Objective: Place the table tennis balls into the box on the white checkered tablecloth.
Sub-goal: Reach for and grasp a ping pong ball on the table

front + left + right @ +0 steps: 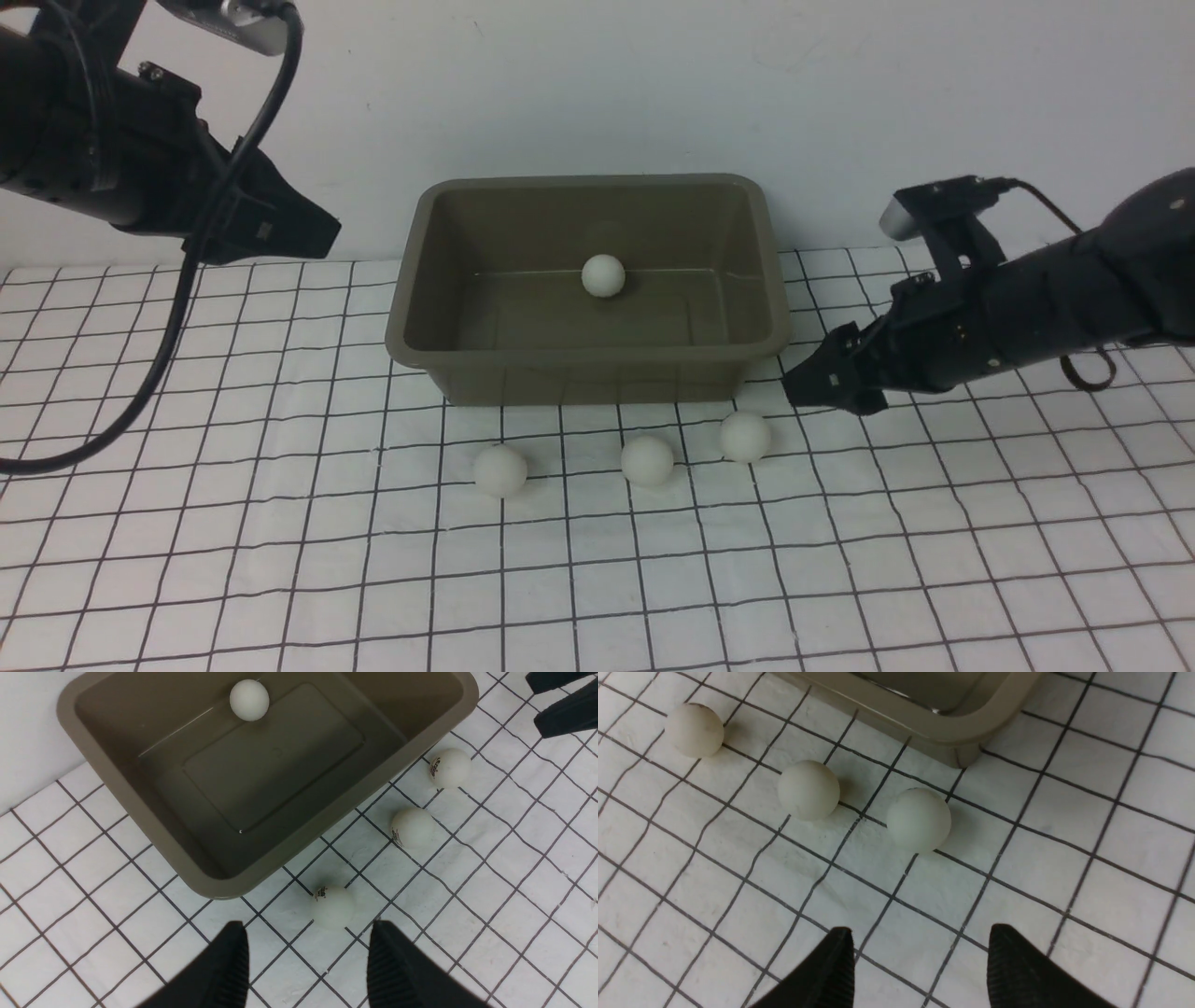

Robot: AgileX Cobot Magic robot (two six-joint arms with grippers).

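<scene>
1. Plainly, the right gripper [922,927] has its jaws apart with nothing between them. It sits low over the cloth, near the front right corner of the box [588,373], and points toward the rightmost ball [919,820].
2. The left gripper [307,926] is likewise spread and empty. It is held high, off the box's left side, and in its wrist view the leftmost ball [332,906] lies roughly in line with its fingers.
3. One ball in the box [603,275] rests on the floor of the tub, at the foot of the far wall.
4. The other three lie on the white checkered tablecloth [280,560], in a loose row just in front of the box's front wall. They are apart from one another, with the middle ball [647,459] between the outer two.
5. With one ball of four inside, the step in hand looks like the reach for the next one. The right gripper is closest to the rightmost ball.
6. That move calls for bringing the open fingers down on either side of the ball and closing gently across its widest part. A light sphere may roll or squirt away if nudged first.
7. After that comes a lift clear of the flared rim and a release over the tub's middle.
</scene>
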